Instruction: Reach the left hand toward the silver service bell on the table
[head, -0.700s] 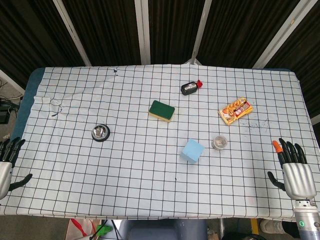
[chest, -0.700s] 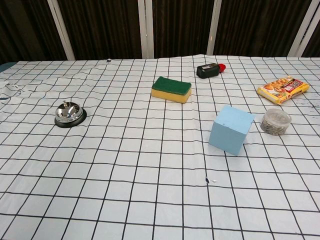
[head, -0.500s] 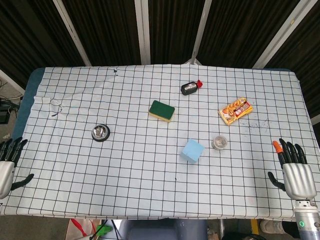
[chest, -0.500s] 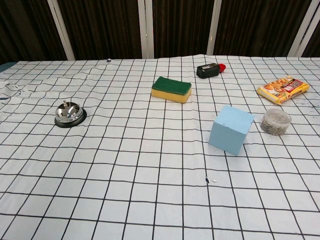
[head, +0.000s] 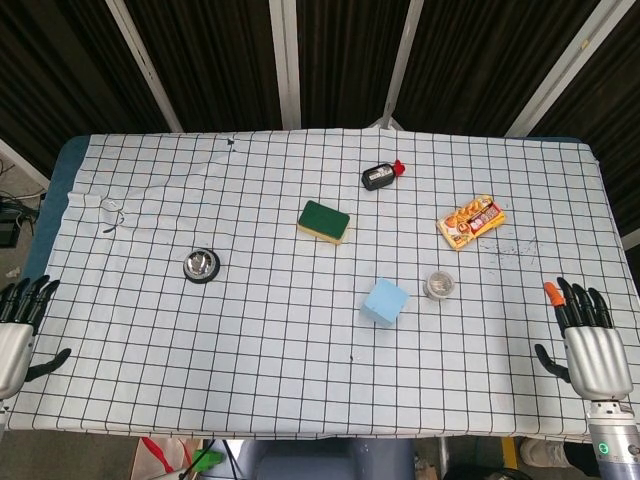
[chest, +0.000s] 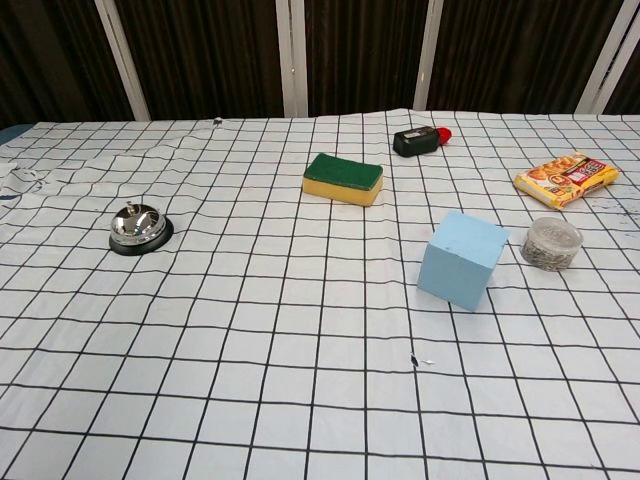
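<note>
The desk (head: 300, 380) has a white cloth with black lines that make squares. The bell (head: 201, 265) is shiny silver on a black base. The sponge (head: 324, 221) is green on top and yellow below. The block (head: 384, 302) is light blue. The packet (head: 471, 221) is orange and yellow. The right hand (head: 590, 345) is silver with black fingers and one orange tip.

Lab: gridded tablecloth (head: 300, 330), dark curtains (chest: 200, 50) behind
</note>
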